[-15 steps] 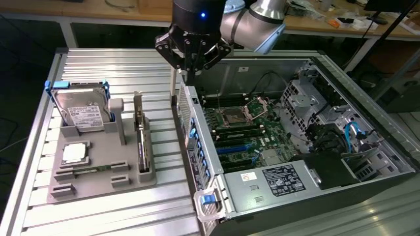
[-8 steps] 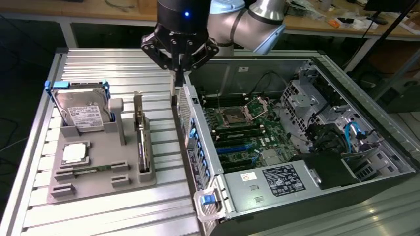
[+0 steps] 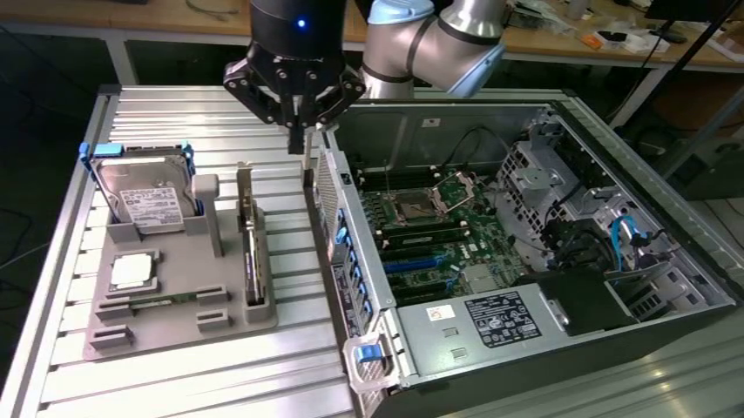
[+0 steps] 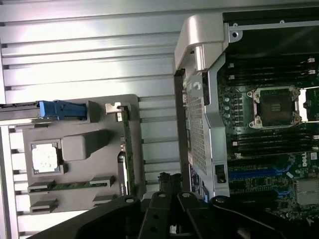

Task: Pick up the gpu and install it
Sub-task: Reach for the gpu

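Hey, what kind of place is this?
Probably a robotics lab or workshop for PC assembly: an open computer case on a slatted aluminium table, a grey parts tray beside it, cluttered wooden workbenches behind.

The gripper (image 4: pixel 170 181) is covering one end of the gpu (image 4: pixel 126 149); the picture edge is cutting off the case (image 3: pixel 524 348); the drive label (image 3: pixel 153 209) is blurring unreadably.

Count: one gpu (image 3: pixel 249 244), one hard drive (image 3: pixel 145 198), one processor chip (image 3: pixel 131 272), one memory stick (image 3: pixel 163 301), one grey holder (image 3: pixel 174 329), one computer case (image 3: pixel 430 131).
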